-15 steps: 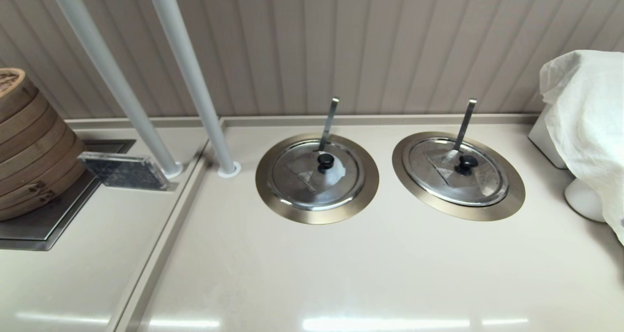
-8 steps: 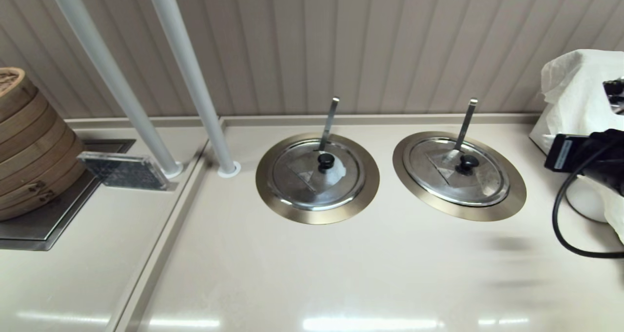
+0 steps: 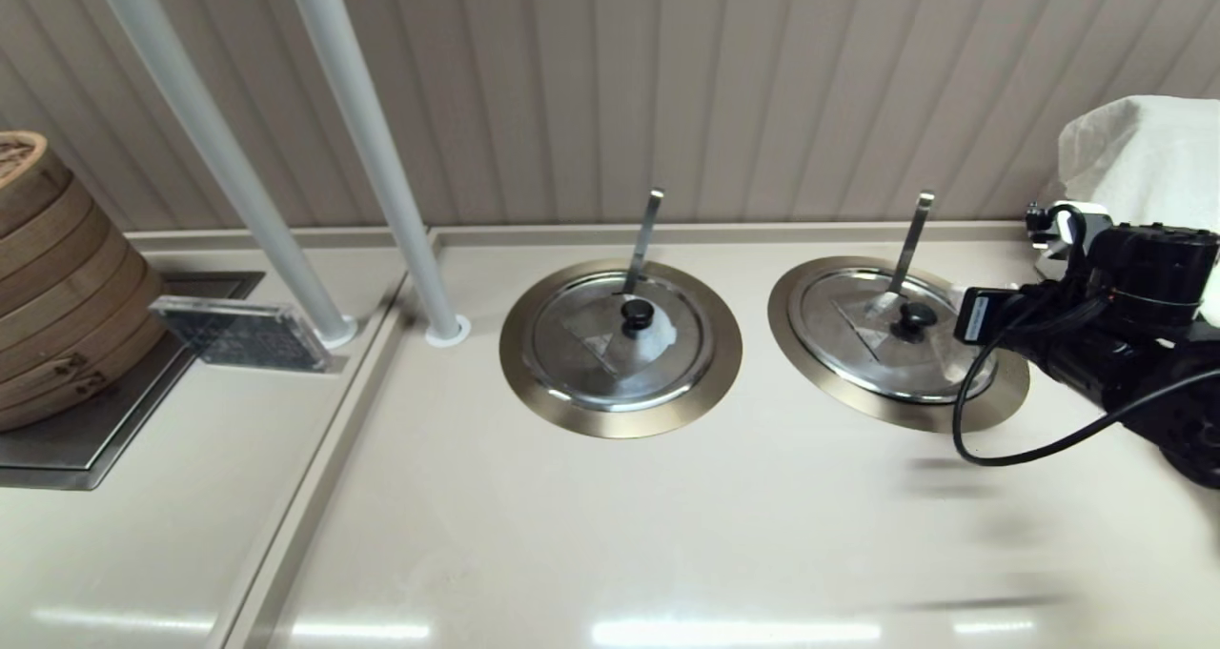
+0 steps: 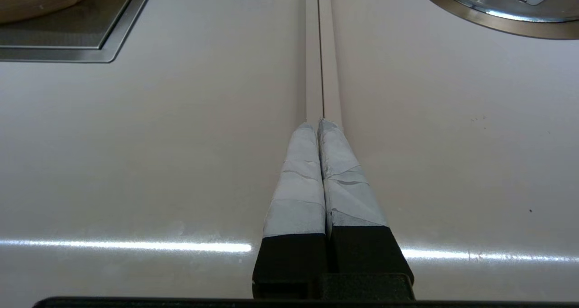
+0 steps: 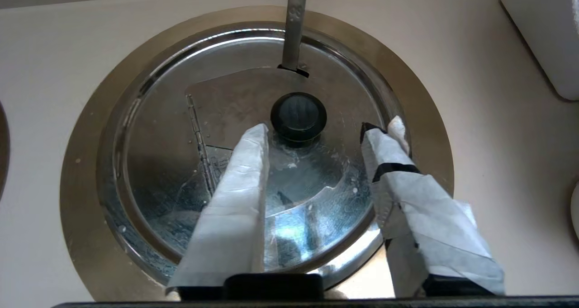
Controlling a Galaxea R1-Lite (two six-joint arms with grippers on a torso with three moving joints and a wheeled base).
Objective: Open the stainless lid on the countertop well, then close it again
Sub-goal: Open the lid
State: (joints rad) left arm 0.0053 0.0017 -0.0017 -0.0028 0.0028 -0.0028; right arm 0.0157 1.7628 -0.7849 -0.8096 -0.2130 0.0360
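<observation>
The stainless lid [image 3: 877,339] lies closed on the right countertop well, inside the bronze-tinted flange [image 3: 810,368]. Its black knob [image 3: 913,319] and thin ladle handle [image 3: 910,234] stand up from it. My right arm [image 3: 1125,344] reaches in from the right over the lid's edge. In the right wrist view my right gripper [image 5: 322,128] is open above the lid [image 5: 158,163], its taped fingertips either side of and just short of the knob [image 5: 298,116], touching nothing. My left gripper [image 4: 319,122] is shut and empty, low over the countertop seam.
The twin lid [image 3: 610,344] with a whitish patch sits left of the task lid. Two white poles [image 3: 381,182] rise to the left of it. Bamboo steamers [image 3: 57,287] and a clear plaque [image 3: 243,334] stand far left. A white cloth-covered object [image 3: 1144,153] stands far right.
My right arm has come into the head view from the right edge and moved left, until it now hangs over the right lid. Both lids stay closed.
</observation>
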